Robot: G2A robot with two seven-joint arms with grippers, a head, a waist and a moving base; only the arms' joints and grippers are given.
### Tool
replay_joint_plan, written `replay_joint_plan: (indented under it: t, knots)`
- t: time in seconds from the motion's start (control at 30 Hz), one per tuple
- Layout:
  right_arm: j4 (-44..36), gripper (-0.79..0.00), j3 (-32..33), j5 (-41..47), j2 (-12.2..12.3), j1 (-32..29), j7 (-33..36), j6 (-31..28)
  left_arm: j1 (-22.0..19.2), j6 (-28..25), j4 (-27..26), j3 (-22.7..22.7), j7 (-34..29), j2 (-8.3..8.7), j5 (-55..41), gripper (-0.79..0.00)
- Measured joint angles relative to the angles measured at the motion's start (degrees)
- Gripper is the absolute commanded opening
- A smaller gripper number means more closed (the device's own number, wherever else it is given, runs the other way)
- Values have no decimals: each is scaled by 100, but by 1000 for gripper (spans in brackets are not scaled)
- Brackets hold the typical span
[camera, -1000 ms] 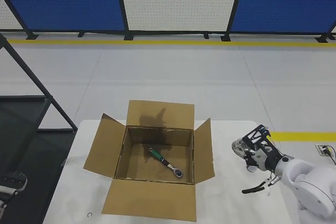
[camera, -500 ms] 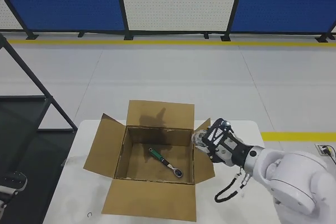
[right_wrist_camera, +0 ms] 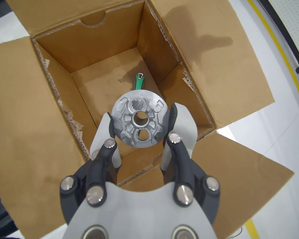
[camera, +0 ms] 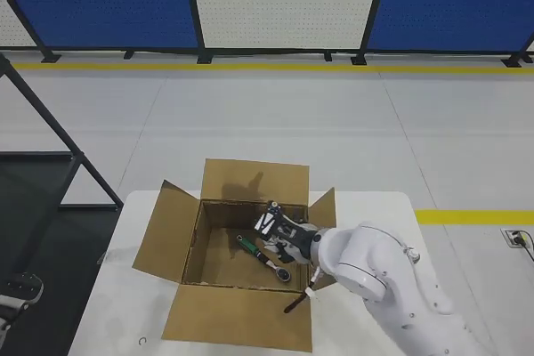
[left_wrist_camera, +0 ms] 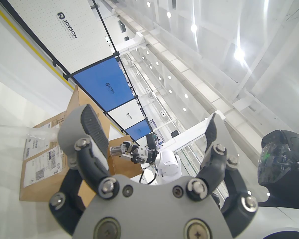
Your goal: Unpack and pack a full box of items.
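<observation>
An open cardboard box (camera: pixel 254 182) stands on the white table with its four flaps spread. On its floor lies a ratchet wrench (camera: pixel 265 258) with a green handle (right_wrist_camera: pixel 139 82). My right gripper (right_wrist_camera: pixel 142 115) hangs over the inside of the box (right_wrist_camera: pixel 89 50), shut on a round grey metal disc (right_wrist_camera: pixel 139 121) with holes. From above, the right gripper (camera: pixel 274 224) sits near the box's far right corner, just above the wrench. My left gripper (left_wrist_camera: pixel 152 119) is open, holds nothing and points up at the ceiling. Beside it is the box's labelled side (left_wrist_camera: pixel 47 155).
The white table (camera: pixel 116 303) has bare room left and right of the box. A tiny ring (camera: pixel 142 341) lies near its front left edge. A black metal frame (camera: pixel 44 178) stands left of the table. A black cable (camera: pixel 298 303) hangs from the right arm over the front flap.
The right arm swung left from the table's right side, past the right flap, to over the box's inside, with the disc still in its gripper.
</observation>
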Motion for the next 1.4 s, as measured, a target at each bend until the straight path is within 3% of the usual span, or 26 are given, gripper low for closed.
replay_joint_plan:
  t: [0.2, 0.7, 0.83, 1.07, 1.4]
  knots:
    - [889, -785, -496, -32, -206, 437, -291, 392, 0, 0, 0, 0, 0, 0, 0, 0]
    - [888, -785, -492, -22, -204, 432, -286, 386, 0, 1, 0, 1, 0, 0, 0, 0]
    - [1145, -785, -600, -63, -266, 439, -303, 641, -38, 192, -52, 34, 23, 3, 34, 0]
    - [2242, -785, -1104, 412, -595, 987, -294, 711, -81, 227, -13, 96, 53, -6, 191, 0]
    - [3997, -785, -1890, 823, -1273, 1734, -507, 1075, -72, 223, -8, 134, 128, -18, 317, 0]
